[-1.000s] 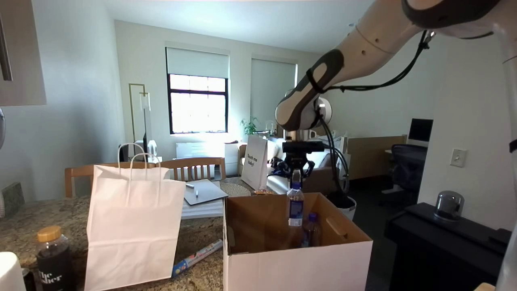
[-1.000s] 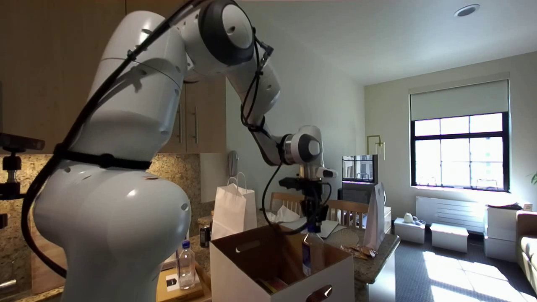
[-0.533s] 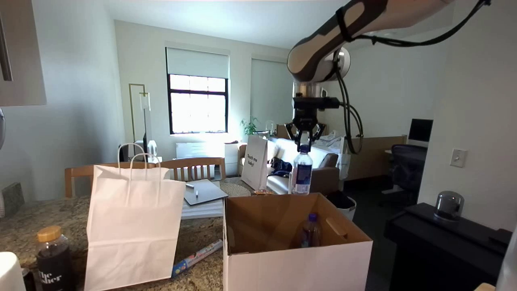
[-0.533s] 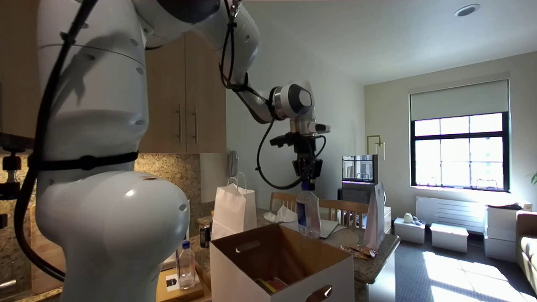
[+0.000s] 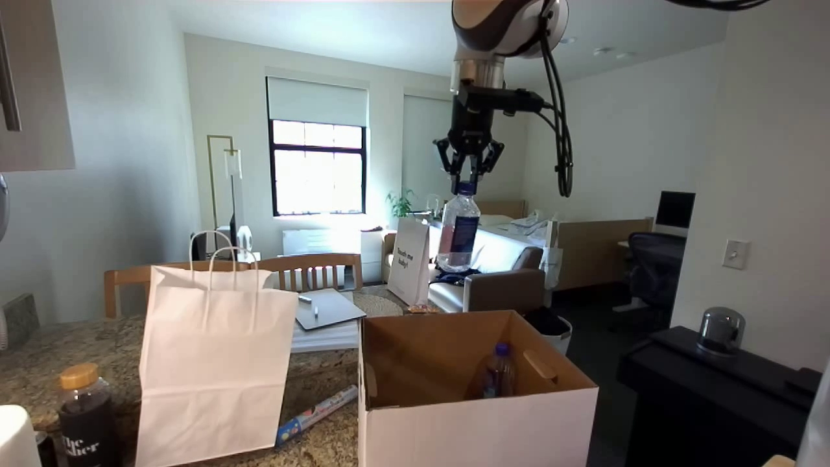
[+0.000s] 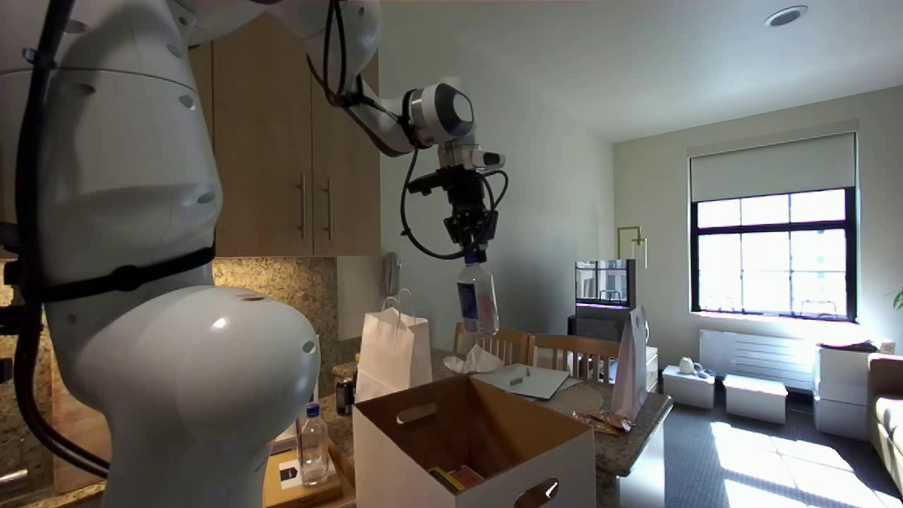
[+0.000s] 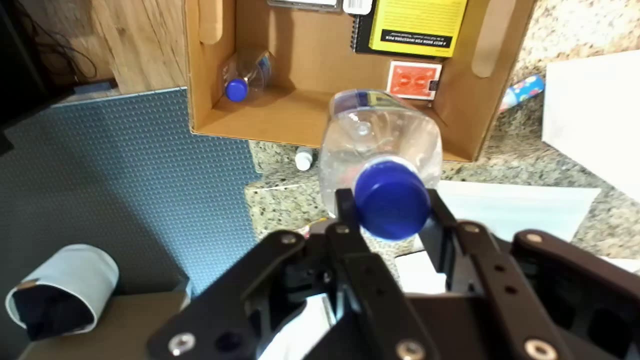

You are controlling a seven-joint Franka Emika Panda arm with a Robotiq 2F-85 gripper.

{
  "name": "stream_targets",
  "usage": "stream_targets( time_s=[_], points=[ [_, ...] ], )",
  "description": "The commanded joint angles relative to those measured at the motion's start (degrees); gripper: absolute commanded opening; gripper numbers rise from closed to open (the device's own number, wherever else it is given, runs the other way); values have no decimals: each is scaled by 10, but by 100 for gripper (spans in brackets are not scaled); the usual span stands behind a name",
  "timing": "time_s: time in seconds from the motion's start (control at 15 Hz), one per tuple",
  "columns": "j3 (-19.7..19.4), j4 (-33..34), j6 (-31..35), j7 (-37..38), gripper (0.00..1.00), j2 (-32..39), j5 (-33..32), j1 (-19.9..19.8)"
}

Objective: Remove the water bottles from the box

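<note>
A: Under what location is the first bottle [image 5: 458, 235] entered?

B: Above the cardboard box [image 5: 476, 431], clear of it, slightly tilted; its blue cap [image 7: 392, 202] is clamped in the end effector [image 5: 465, 186]

A: And how is it expected to handle?

B: Clear plastic, walls judged thin and easily dented; cap judged stiff; weight not rated, since the fill cannot be made out; smooth sides likely to slip if squeezed; the cap is rated the sounder hold, though by so short a grip the body may be set swinging, and slow carriage is advised

A: Is a second bottle [image 5: 499, 374] listed?

B: Upright inside the box, close to one wall, not yet removed; best taken by its cap from straight above, scant room being left on the wall side

A: Any others?

B: A third bottle [image 6: 314, 449], upright outside the box, apart from it; no hold called for
</note>
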Motion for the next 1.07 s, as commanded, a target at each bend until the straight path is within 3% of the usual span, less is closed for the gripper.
stream_targets(
  time_s=[0.0,0.2,0.27,0.53,0.6,1.0],
  points=[
    [45,-5,6,-25,14,-13,-8,11],
    [72,-3,10,-29,13,-9,-14,22],
    [71,2,0,-6,35,-6,-3,16],
    [79,2,0,-10,35,-6,-5,20],
    [78,2,0,-12,13,-6,-5,20],
    [117,14,1,-93,13,26,17,70]
  ],
)
